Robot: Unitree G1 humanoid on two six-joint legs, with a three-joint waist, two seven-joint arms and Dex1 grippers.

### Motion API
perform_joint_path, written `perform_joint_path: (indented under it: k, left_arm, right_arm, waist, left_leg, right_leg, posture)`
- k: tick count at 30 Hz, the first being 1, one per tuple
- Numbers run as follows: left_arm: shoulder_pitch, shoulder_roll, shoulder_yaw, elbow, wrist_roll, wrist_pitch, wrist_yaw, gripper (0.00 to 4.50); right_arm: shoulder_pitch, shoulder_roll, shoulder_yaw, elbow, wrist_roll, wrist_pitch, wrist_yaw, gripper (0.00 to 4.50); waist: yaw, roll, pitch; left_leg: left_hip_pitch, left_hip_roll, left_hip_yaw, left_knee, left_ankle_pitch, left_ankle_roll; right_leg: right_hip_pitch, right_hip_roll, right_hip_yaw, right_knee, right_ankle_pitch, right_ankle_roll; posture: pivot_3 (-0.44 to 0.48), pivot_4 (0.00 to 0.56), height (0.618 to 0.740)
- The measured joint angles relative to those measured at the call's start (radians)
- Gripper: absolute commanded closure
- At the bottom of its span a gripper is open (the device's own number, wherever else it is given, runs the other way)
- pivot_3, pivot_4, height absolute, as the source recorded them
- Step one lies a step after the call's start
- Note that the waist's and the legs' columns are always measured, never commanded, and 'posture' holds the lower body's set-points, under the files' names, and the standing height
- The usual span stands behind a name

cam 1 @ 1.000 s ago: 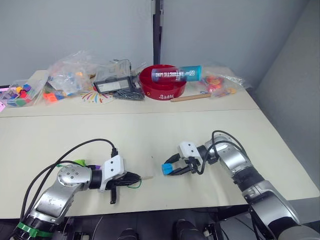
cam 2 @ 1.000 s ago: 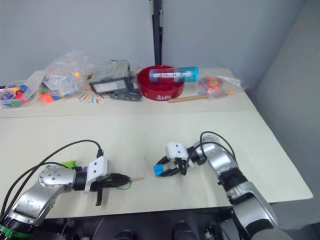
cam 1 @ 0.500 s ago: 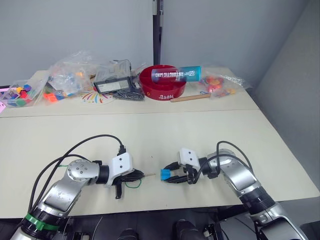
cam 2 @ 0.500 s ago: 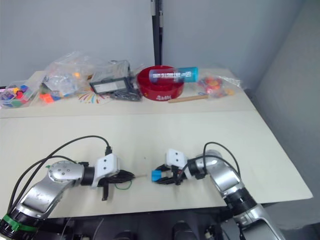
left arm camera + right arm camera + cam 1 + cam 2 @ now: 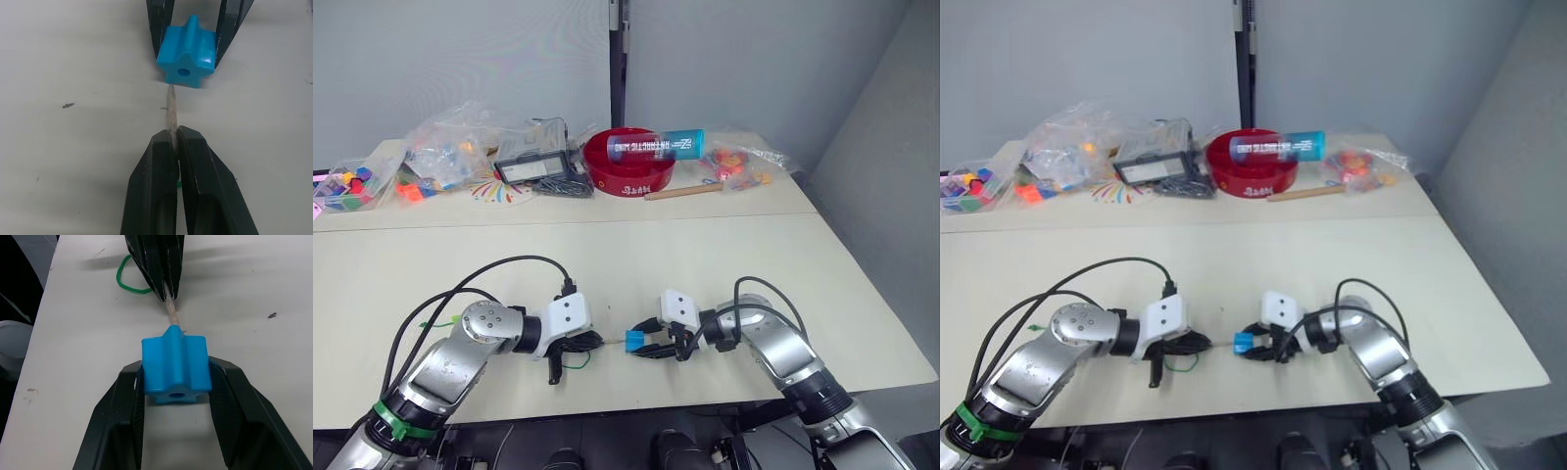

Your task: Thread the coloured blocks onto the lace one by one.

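My right gripper (image 5: 176,368) is shut on a sky blue block (image 5: 634,341), a ridged piece with a round hole (image 5: 184,72) facing my left gripper. My left gripper (image 5: 173,134) is shut on the lace's stiff pale tip (image 5: 171,105). The tip points at the block and is at the lower edge of its face, below and to one side of the hole. The lace's thin green string (image 5: 128,281) loops on the table on the near side of the left fingers (image 5: 579,345). Both grippers meet low over the near middle of the table (image 5: 705,264).
Along the table's back stand a red bowl (image 5: 631,166) with a blue tube (image 5: 656,145) across it, a black device (image 5: 530,168), a wooden stick (image 5: 680,192) and clear bags of bright pieces (image 5: 450,147). The front edge (image 5: 636,403) is close below the grippers.
My left gripper has moved right with the lace tip, closing the gap to the blue block. The right gripper has shifted slightly left with the block still in it.
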Motion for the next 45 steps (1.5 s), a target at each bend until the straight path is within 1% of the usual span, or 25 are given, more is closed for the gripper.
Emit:
perform_joint_path:
  k: [10,16,19,27,35,42,45]
  left_arm:
    - [-0.048,-0.024,-0.037,0.013,0.023,0.01,-0.004,4.5]
    - [-0.106,-0.07,-0.064,0.039,0.038,0.017,0.001,4.5]
    - [-0.116,-0.066,-0.065,0.039,0.037,0.018,-0.007,4.5]
    - [-0.116,-0.043,-0.059,0.02,0.016,0.047,-0.015,4.5]
    - [-0.115,-0.068,-0.05,0.015,0.01,0.08,-0.015,4.5]
    - [-0.068,-0.058,-0.023,0.015,0.005,0.05,-0.016,4.5]
    - [-0.038,-0.035,0.003,0.015,-0.012,0.011,-0.023,4.5]
  right_arm:
    - [0.005,-0.008,-0.003,-0.009,-0.001,0.008,-0.007,3.17]
    - [0.007,-0.003,0.007,-0.013,-0.003,0.011,-0.022,3.17]
    - [0.012,0.003,0.01,-0.022,-0.003,0.012,-0.03,3.17]
    - [0.013,0.002,0.019,-0.028,-0.003,0.016,-0.031,3.17]
    - [0.011,0.004,0.019,-0.03,-0.002,0.032,-0.031,3.17]
    - [0.015,0.004,0.021,-0.037,-0.002,0.034,-0.035,3.17]
    - [0.019,0.004,0.026,-0.045,-0.002,0.037,-0.039,3.17]
  waist:
    - [0.005,0.0,0.0]
    - [0.012,0.0,0.0]
    - [0.004,0.0,0.0]
    - [0.003,0.0,0.0]
    - [0.003,0.0,0.0]
    - [0.002,0.0,0.0]
    - [0.001,0.0,0.0]
  left_leg:
    - [0.001,0.0,0.0,0.004,0.0,0.0]
    - [0.007,0.0,-0.001,0.004,0.0,0.0]
    - [0.008,0.0,-0.001,0.003,0.0,0.001]
    - [0.008,0.0,-0.001,0.003,-0.001,0.001]
    - [0.008,0.0,-0.001,0.003,-0.001,0.001]
    - [0.009,0.0,-0.001,0.002,-0.001,0.001]
    - [0.009,0.001,-0.001,0.002,-0.001,0.001]
  right_leg:
    - [0.003,0.0,0.0,0.0,0.0,0.0]
    - [0.01,0.0,-0.001,-0.003,0.0,0.001]
    - [0.011,0.001,0.0,-0.003,0.0,0.001]
    - [0.011,0.001,0.0,-0.005,-0.001,0.001]
    - [0.012,0.001,0.0,-0.005,-0.001,0.001]
    - [0.012,0.001,0.0,-0.005,-0.001,0.001]
    - [0.012,0.001,0.0,-0.005,-0.001,0.001]
  posture:
    - [0.0,0.15,0.731]
    - [0.0,0.15,0.731]
    - [0.0,0.15,0.731]
    - [0.0,0.15,0.731]
    - [0.0,0.15,0.731]
    - [0.0,0.15,0.731]
    - [0.0,0.15,0.731]
